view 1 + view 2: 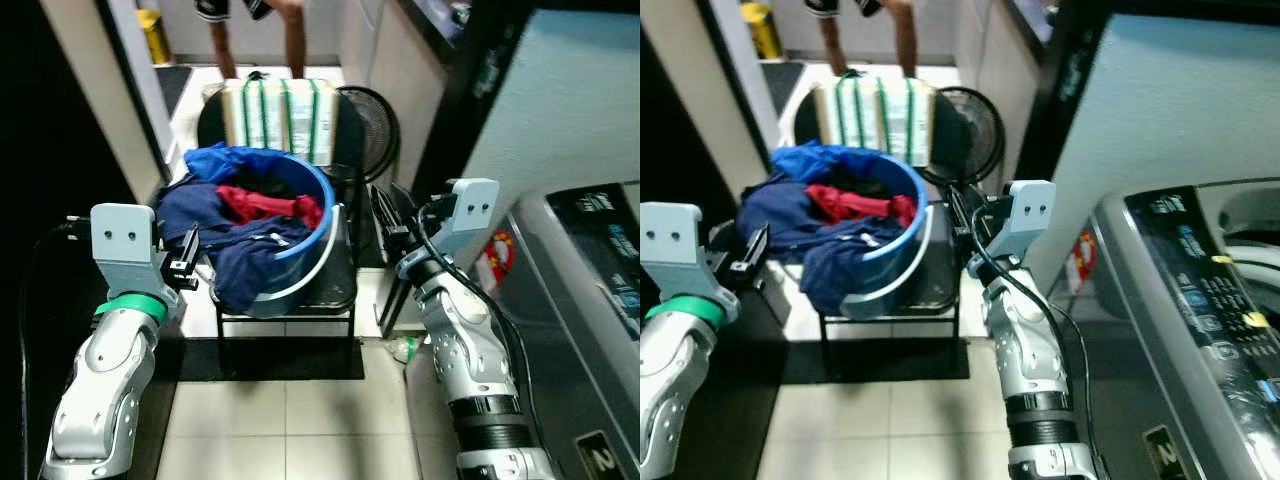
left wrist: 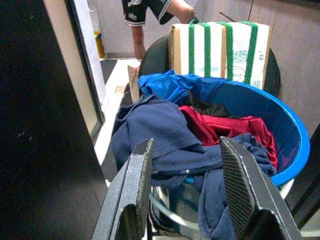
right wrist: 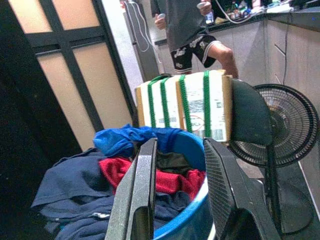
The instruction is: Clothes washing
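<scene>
Closest to you, your left end effector [image 2: 185, 195] is raised at the near left side of the blue laundry basket [image 1: 310, 250], its two black fingers [image 2: 131, 195] spread apart with nothing between them, pointing at the navy garment [image 2: 155, 135] that spills over the basket's rim. On the other side, your right end effector [image 3: 177, 192] is up at the basket's right edge, fingers likewise parted and empty, looking across the rim. At your right sits the washing machine [image 1: 1200, 300], its grey control panel running along the near edge. The basket itself stands on a black chair [image 1: 340, 280] straight ahead of you, over a dark mat [image 1: 270, 360] on the tiled floor [image 1: 290, 430]. It is heaped with clothes: the navy piece hangs down the front, a red garment [image 1: 265, 205] lies in the middle, and a bright blue one [image 1: 225, 160] is bunched at the far left. Behind the basket, against the chair's back, a cardboard box [image 3: 192, 105] is bound with green cord. Just right of the chair stands a black floor fan [image 3: 285, 125]. Furthest off, a person [image 3: 192, 30] in dark shorts stands in the passage beyond.
</scene>
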`<state>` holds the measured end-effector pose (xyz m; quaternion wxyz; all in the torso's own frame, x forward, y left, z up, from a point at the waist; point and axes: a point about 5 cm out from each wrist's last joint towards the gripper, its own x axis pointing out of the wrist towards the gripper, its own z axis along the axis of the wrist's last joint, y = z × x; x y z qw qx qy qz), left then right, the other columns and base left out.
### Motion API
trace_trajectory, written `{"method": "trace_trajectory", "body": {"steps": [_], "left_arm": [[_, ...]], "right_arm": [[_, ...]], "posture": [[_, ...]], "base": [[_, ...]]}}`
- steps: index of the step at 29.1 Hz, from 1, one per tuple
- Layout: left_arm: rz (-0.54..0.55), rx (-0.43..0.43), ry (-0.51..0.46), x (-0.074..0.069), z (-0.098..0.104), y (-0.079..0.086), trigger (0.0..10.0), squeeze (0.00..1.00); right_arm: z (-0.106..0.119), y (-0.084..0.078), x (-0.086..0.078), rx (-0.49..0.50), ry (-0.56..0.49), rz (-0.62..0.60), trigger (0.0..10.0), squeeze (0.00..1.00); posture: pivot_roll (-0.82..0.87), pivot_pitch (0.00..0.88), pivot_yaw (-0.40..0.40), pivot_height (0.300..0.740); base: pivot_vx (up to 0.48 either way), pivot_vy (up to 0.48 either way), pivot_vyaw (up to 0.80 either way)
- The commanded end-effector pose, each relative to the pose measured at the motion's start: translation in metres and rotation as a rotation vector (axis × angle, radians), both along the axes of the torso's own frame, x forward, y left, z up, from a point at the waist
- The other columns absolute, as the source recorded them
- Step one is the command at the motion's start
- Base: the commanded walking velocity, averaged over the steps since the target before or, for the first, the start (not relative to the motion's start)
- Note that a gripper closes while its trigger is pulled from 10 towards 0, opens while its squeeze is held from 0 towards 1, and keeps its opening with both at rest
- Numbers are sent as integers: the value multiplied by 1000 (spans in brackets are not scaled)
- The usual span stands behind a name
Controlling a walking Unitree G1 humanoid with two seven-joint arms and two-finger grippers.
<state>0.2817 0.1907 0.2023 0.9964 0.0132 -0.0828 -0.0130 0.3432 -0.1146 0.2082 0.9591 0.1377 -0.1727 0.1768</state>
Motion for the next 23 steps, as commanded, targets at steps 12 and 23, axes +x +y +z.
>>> {"method": "trace_trajectory", "body": {"steps": [12, 23], "left_arm": [[40, -1, 56, -1, -16, 2, 10000, 0], [29, 5, 36, 1, -15, -3, 10000, 0]], "right_arm": [[-9, -1, -1, -41, 33, 9, 10000, 0], [-14, -2, -1, -60, 38, 20, 10000, 0]], "posture": [[137, 46, 14, 740], [130, 49, 14, 740]], "base": [[0, 0, 0], [22, 0, 0]]}}
